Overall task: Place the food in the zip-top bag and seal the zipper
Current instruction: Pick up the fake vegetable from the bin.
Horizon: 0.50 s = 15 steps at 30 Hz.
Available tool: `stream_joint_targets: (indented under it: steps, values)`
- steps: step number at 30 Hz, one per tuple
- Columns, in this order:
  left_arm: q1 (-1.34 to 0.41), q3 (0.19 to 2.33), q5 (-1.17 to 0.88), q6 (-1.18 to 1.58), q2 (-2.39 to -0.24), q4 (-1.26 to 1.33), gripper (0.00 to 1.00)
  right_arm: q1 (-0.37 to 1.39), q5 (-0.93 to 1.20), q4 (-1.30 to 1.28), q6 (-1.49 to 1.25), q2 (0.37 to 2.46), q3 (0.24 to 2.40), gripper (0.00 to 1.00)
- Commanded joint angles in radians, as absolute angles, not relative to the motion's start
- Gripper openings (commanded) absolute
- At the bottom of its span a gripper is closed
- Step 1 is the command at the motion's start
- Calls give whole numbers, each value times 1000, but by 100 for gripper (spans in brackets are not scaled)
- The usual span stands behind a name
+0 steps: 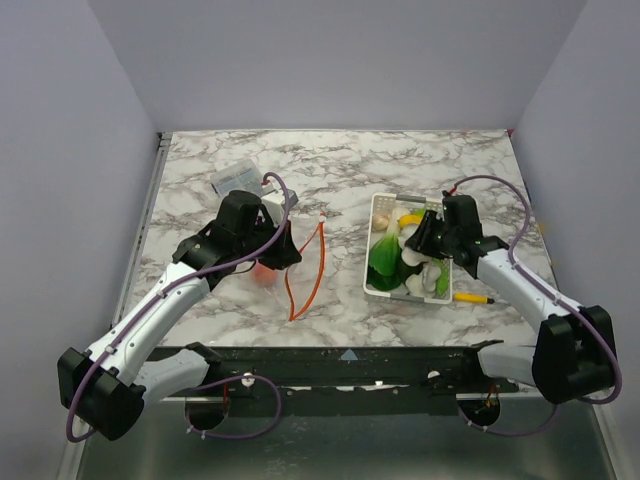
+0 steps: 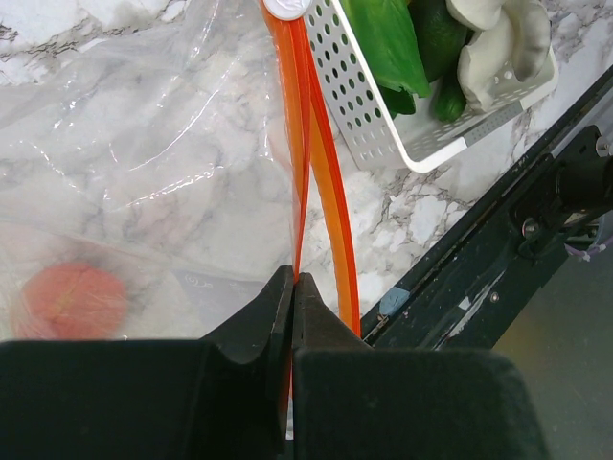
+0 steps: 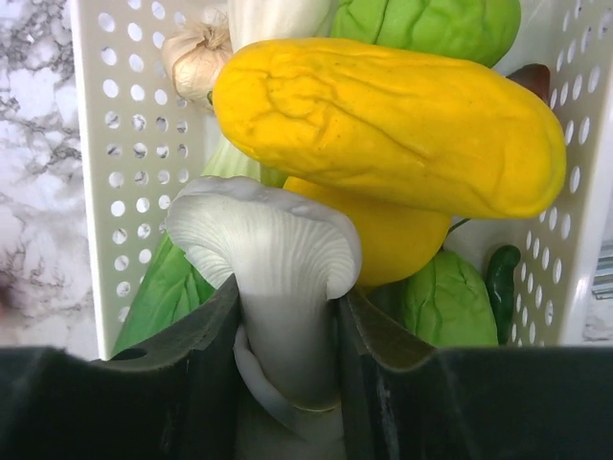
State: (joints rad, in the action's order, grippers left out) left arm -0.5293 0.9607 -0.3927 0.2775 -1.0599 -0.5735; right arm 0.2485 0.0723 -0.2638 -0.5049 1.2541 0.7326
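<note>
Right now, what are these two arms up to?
They are packing toy food into a bag. The left gripper is pinched shut on the orange-red zipper at the mouth of the clear bag, which already holds one red-orange fruit. The right gripper is closed on the stem of a white mushroom in the white basket, beside a yellow piece and green vegetables.

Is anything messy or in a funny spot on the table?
Nothing looks spilled or broken. The one odd thing is a thin yellow pen-like stick. It lies on the marble table just outside the white perforated basket, by its near right corner. It is not a toy food and it lies there on its own.
</note>
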Motion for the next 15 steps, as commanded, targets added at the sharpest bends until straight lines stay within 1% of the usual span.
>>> stream_joint_targets:
  steps: [1, 9, 15]
  values:
    - [-523, 966, -398, 270, -1058, -580, 0, 250, 76, -335, -494, 1190, 778, 27]
    - [-523, 965, -398, 270, -1052, -580, 0, 250, 74, -402, -485, 1129, 882, 24]
    - [-523, 964, -402, 272, -1051, -580, 0, 250, 84, -418, -482, 1119, 940, 18]
